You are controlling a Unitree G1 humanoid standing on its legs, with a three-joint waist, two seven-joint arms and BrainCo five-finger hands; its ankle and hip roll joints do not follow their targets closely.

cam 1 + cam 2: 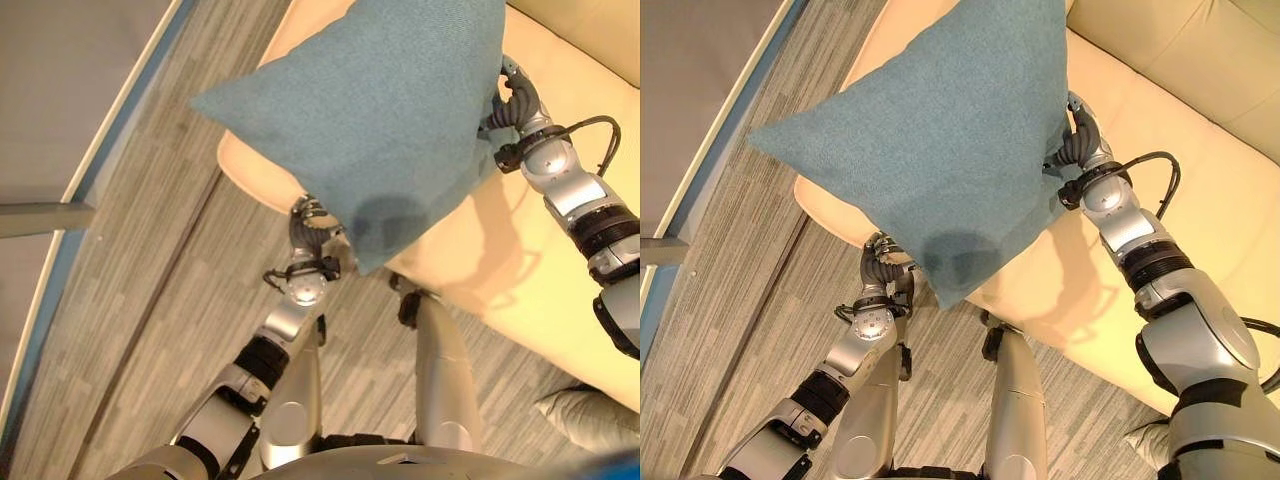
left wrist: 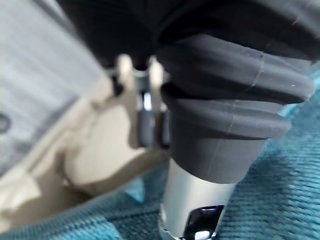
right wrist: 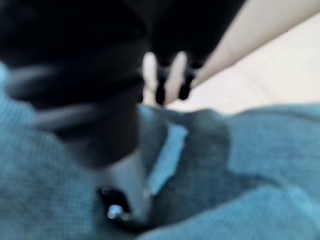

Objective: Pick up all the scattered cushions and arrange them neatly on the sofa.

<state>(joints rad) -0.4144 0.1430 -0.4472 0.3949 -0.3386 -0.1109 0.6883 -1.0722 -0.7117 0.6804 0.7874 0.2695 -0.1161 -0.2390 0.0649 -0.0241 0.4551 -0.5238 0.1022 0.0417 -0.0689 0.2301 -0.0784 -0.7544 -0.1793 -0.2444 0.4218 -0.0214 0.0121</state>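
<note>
A large teal cushion (image 1: 380, 110) hangs in the air over the front edge of the cream sofa (image 1: 560, 230), held between both hands. My left hand (image 1: 308, 228) presses its lower corner from below, fingers spread against the fabric. My right hand (image 1: 517, 98) is open against the cushion's right edge above the seat. The left wrist view shows the teal fabric (image 2: 280, 200) against the hand, and the right wrist view shows the cloth (image 3: 250, 165) bunched round the thumb. A second, pale grey cushion (image 1: 590, 415) lies on the floor at the lower right, beside the sofa.
The sofa's rounded front edge (image 1: 830, 215) juts out over striped grey flooring (image 1: 150, 300). A grey panel with a blue strip (image 1: 60, 250) runs along the left. The sofa backrest (image 1: 1180, 50) rises at the upper right.
</note>
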